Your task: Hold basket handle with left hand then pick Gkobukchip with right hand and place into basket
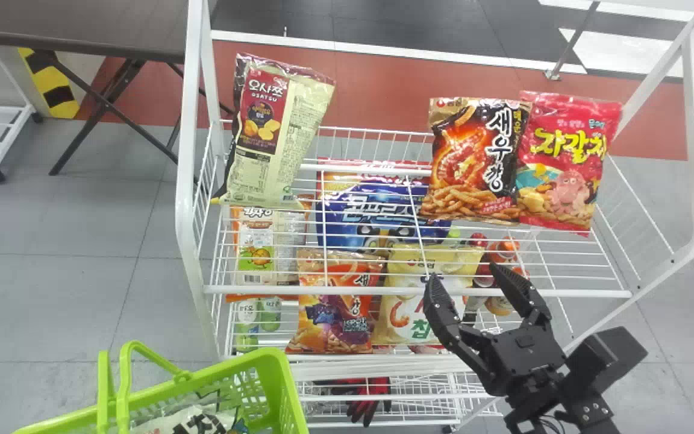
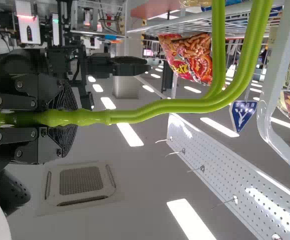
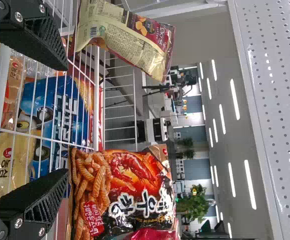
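Observation:
In the head view my right gripper (image 1: 466, 276) stands open before the rack's front rail, with nothing between its fingers. The right wrist view has the gripper (image 3: 65, 120) too, its fingers wide apart in front of the shelf wires. The green basket (image 1: 284, 386) is at the lower left, and a pale bag with big dark letters (image 1: 193, 422), which looks like the Gkobukchip, lies inside it, partly cut off by the edge. In the left wrist view my left gripper (image 2: 60, 117) is shut on the green basket handle (image 2: 159, 107).
On the white rack's upper level (image 1: 413, 292) stand a cream and purple bag (image 1: 275, 132) at left, a black and orange bag (image 1: 476, 160) and a pink bag (image 1: 567, 163) at right. More snack bags, including a blue one (image 1: 377, 211), and bottles sit lower down.

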Robot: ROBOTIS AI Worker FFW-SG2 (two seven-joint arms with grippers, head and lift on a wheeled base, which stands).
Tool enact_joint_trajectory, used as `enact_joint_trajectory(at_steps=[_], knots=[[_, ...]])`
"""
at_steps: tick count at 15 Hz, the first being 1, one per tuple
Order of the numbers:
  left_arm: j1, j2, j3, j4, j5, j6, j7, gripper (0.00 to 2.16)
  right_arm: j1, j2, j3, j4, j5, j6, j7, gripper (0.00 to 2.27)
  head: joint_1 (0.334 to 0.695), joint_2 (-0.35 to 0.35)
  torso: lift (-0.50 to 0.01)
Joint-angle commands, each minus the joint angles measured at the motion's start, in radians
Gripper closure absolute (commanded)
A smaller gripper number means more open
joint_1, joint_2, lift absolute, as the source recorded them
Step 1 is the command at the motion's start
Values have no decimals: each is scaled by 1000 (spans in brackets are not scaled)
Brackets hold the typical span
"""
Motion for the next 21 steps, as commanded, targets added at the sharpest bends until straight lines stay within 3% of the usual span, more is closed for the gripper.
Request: enact_joint_trajectory(at_steps=[1, 21], knots=[[0, 0, 0, -1, 0, 0, 1, 2152, 0, 3, 1, 0, 0, 0, 0, 83, 695, -153, 0], [0, -2, -5, -6, -3, 4, 11, 2152, -3, 12, 23, 0, 15, 18, -17, 93, 695, -133, 0]])
